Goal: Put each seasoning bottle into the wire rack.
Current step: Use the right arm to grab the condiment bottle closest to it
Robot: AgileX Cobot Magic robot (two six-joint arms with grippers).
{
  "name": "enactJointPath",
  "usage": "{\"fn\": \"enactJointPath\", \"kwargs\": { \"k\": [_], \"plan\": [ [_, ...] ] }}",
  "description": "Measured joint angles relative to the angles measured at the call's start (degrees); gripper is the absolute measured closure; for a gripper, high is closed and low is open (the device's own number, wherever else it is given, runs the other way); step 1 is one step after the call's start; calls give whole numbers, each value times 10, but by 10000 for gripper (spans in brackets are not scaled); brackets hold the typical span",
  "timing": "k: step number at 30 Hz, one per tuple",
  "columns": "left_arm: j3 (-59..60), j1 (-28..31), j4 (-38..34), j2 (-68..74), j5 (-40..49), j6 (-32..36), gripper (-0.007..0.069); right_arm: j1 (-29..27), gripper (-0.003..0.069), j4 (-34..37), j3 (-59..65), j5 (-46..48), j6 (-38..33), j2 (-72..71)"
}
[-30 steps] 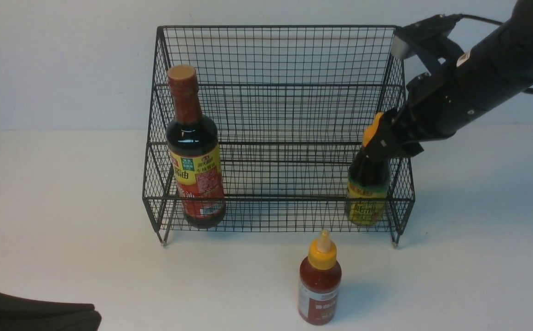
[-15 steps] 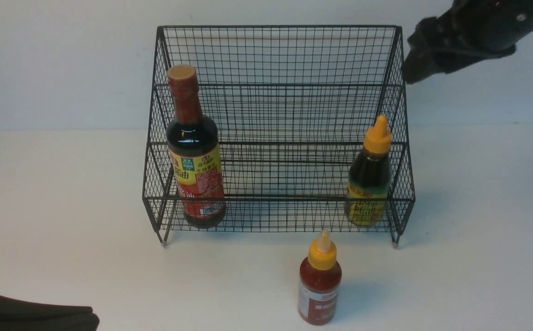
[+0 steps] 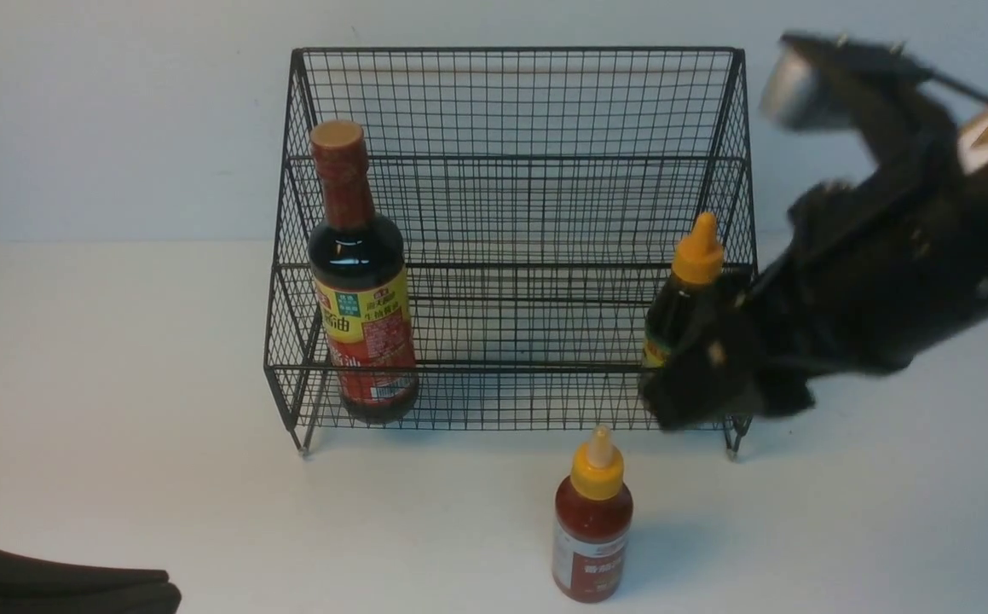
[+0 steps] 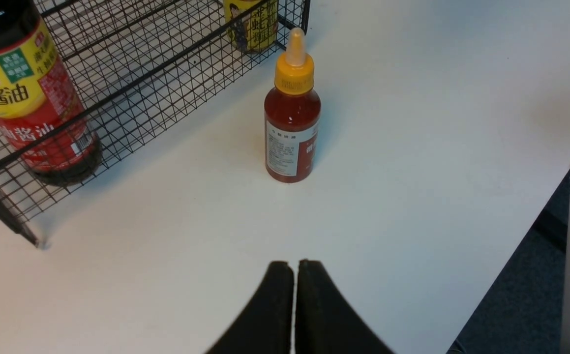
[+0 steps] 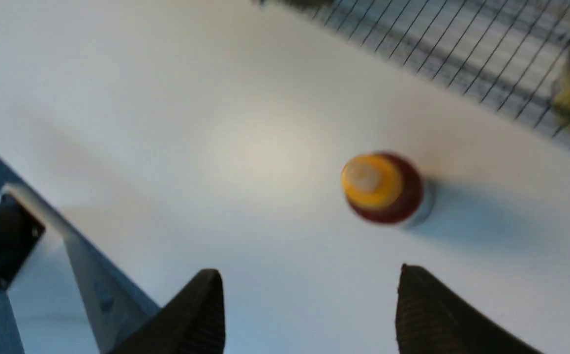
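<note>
Item 1: white table [image 3: 76, 384], bearing everything listed below. Item 2: wire rack [image 3: 511, 102], black mesh, two stepped tiers, standing on small feet at the back of the table; upper tier holds nothing, lower tier holds two bottles. Item 3: right arm [image 3: 886, 281], dark, motion-blurred in the front view, reaching in low in front of the rack's right end and covering part of it; its right gripper [image 5: 309, 278] has its jaws spread wide with nothing between them, the red bottle lying ahead of the fingertips and not yet between them. Item 4: tall dark bottle [image 3: 361, 290], red-yellow label, tan cap, upright at the left end of the lower tier; counted as placed. Item 5: squat dark bottle [image 3: 698, 256], orange-yellow cap, upright at the right end of the lower tier, close to the side wall, its lower half hidden behind the right arm; counted as placed. Item 6: small red bottle [image 3: 592, 529], yellow nozzle cap, upright on the bare table in front of the rack, right of centre, apart from the front rail; not placed. Item 7: left gripper [image 4: 294, 268], at the near left edge of the table, well apart from the bottles, jaws pressed together on nothing. Tally: two of three bottles in the rack; one outstanding. Judged next step: right gripper to grasp the red bottle and lift it over the front rail.
</note>
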Motion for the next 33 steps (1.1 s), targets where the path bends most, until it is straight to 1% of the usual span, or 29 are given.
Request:
{"fn": "enactJointPath", "kwargs": {
  "k": [1, 5, 6, 8, 11, 12, 16, 20, 33],
  "plan": [
    [0, 0, 0, 0, 0, 0, 629, 28, 229, -29, 6, 0, 23, 12],
    [0, 0, 1, 0, 0, 0, 629, 93, 229, -126, 3, -2, 97, 57],
    [0, 0, 1, 0, 0, 0, 629, 96, 229, -134, 1, -3, 103, 62],
    [0, 0, 1, 0, 0, 0, 629, 122, 228, -169, -11, -4, 128, 87],
    [0, 0, 1, 0, 0, 0, 629, 141, 214, -190, -31, -6, 141, 113],
    [0, 0, 1, 0, 0, 0, 629, 141, 213, -190, -32, -6, 141, 114],
    [0, 0, 1, 0, 0, -1, 629, 146, 159, -199, -47, -10, 145, 138],
    [0, 0, 1, 0, 0, -1, 629, 146, 141, -213, -48, -10, 150, 155],
    [0, 0, 1, 0, 0, -2, 629, 146, 144, -232, -48, -45, 160, 201]
  ]
}}
